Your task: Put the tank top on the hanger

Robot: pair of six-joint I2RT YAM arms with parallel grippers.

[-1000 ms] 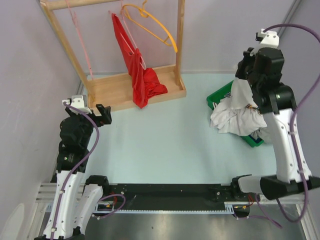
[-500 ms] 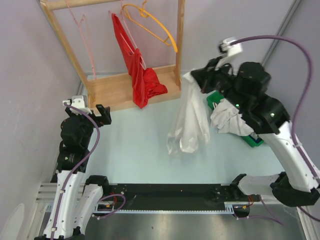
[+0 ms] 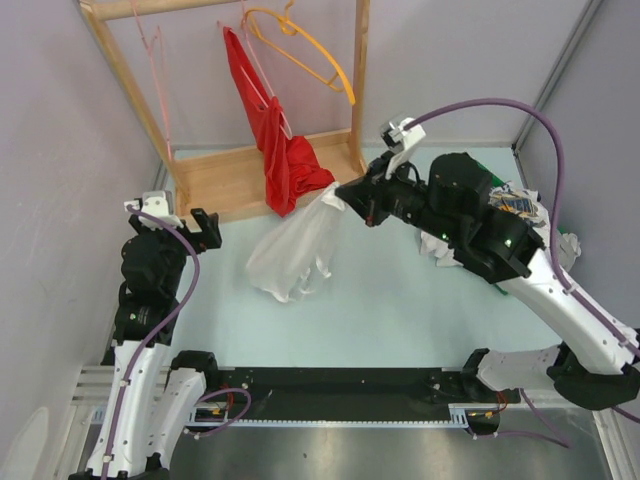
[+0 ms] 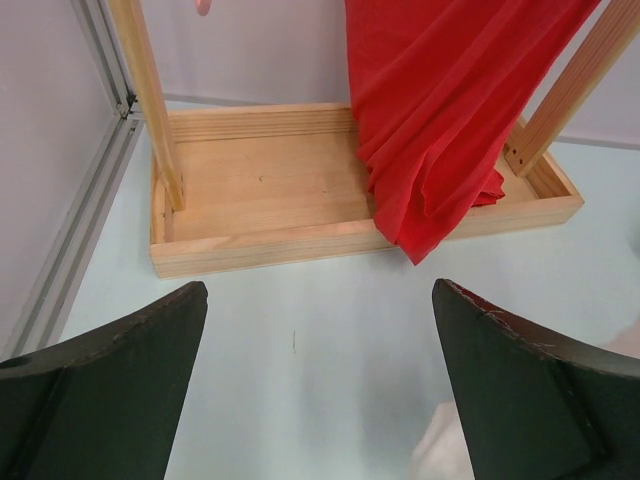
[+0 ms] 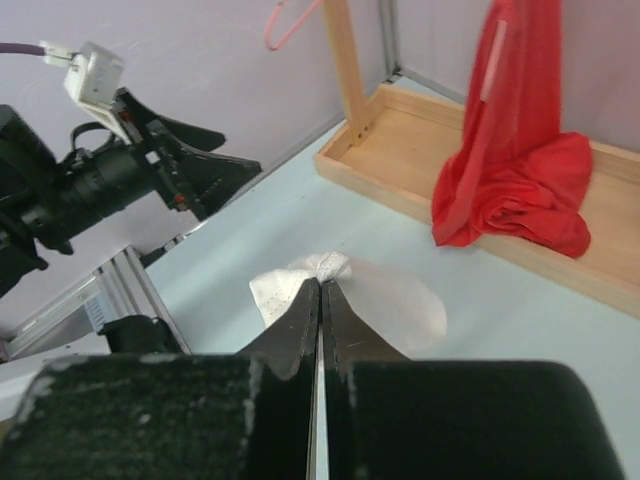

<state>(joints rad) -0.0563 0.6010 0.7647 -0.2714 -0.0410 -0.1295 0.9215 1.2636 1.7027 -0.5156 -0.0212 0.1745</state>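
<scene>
The tank top [image 3: 298, 248] is a small white top that hangs from my right gripper [image 3: 345, 196] over the middle of the table, its lower end near or on the surface. In the right wrist view the jaws [image 5: 321, 282] are shut on a bunched edge of the tank top [image 5: 395, 305]. The pale pink hanger [image 3: 160, 80] hangs on the left of the wooden rack; it also shows in the right wrist view [image 5: 285, 22]. My left gripper [image 3: 205, 228] is open and empty, left of the tank top. Its wrist view shows wide jaws [image 4: 320, 300] and a pale edge of fabric [image 4: 445, 450].
The wooden rack's base tray [image 3: 225, 180] stands at the back left. A red garment [image 3: 275, 130] and an orange-yellow hanger [image 3: 310, 50] hang on the rack. A heap of white-grey clothes [image 3: 565, 243] lies at the right, behind my right arm.
My right arm has swung left from the clothes heap, carrying the tank top across the table toward the rack. The left arm has not moved.
</scene>
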